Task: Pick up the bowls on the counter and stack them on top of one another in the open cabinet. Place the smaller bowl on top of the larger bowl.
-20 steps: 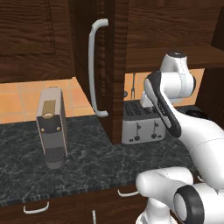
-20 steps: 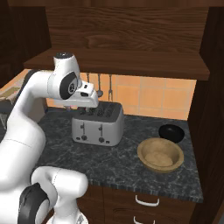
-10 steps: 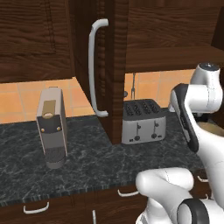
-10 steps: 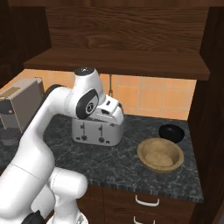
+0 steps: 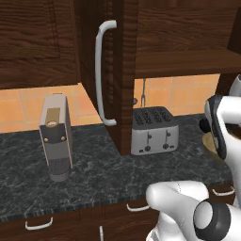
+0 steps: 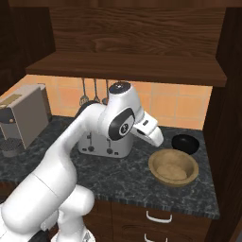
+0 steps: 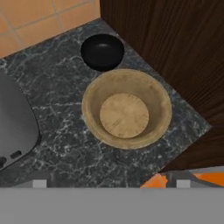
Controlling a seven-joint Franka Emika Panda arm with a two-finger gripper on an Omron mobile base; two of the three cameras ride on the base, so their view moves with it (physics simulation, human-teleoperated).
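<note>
Larger bowl [image 7: 127, 109]: sitting on the tabletop [image 7: 65, 144] right of the toaster [image 6: 106, 142], directly beneath the hand, probably being lined up for pickup first.
Smaller bowl [image 7: 103, 51]: waiting just behind it, near the corner.
Pincer: spread open.
Open cabinet [image 6: 127, 66]: its shelf is hanging above both bowls.

The light is soft and even, with only faint shadows. The worktop [image 7: 65, 148] looks a little blurry up close. The cabinet [image 6: 132, 42] wood is dark and dim.
</note>
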